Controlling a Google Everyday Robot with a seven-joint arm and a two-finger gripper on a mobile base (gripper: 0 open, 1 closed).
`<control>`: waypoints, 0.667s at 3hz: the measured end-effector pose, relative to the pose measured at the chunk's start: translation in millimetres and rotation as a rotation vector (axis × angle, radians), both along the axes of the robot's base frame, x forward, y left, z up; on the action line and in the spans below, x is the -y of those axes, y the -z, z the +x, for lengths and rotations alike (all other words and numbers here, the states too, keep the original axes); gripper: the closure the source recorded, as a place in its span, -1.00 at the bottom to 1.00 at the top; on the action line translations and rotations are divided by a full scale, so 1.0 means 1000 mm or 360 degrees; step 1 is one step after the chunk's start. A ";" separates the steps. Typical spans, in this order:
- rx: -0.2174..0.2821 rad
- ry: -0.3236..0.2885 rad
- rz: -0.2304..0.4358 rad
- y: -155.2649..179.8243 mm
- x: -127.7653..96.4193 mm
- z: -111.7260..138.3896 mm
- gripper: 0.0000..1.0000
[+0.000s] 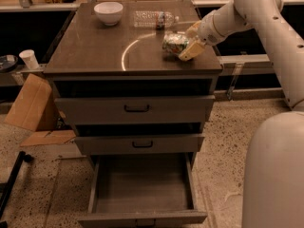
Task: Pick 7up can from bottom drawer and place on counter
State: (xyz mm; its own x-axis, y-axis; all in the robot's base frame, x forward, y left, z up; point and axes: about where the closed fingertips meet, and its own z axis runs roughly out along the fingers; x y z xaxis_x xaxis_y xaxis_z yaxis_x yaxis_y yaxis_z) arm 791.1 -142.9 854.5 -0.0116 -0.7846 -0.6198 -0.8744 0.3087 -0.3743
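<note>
The 7up can [174, 43], silvery with green markings, lies tilted at the right side of the counter [95, 51], at or just above its surface. My gripper [186, 42] reaches in from the right, with one tan finger [188, 52] in front of the can and the other behind it, open around the can. The bottom drawer [142, 189] is pulled out and shows an empty inside.
A white bowl [109, 12] and a clear plastic water bottle [154, 18] are at the back of the counter. The two upper drawers [137, 109] are closed. Cardboard [31, 103] and a white cup [29, 59] are at the left. My white base [275, 175] fills the lower right.
</note>
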 end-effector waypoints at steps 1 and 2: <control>-0.0003 -0.0001 0.0005 0.001 0.001 0.001 -1.00; 0.0005 0.0002 0.0009 -0.002 0.002 0.001 -1.00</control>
State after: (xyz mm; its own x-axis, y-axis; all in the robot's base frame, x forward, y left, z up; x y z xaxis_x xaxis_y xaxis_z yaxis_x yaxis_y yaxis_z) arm 791.9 -145.4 856.0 -0.0105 -0.7811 -0.6243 -0.8728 0.3118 -0.3754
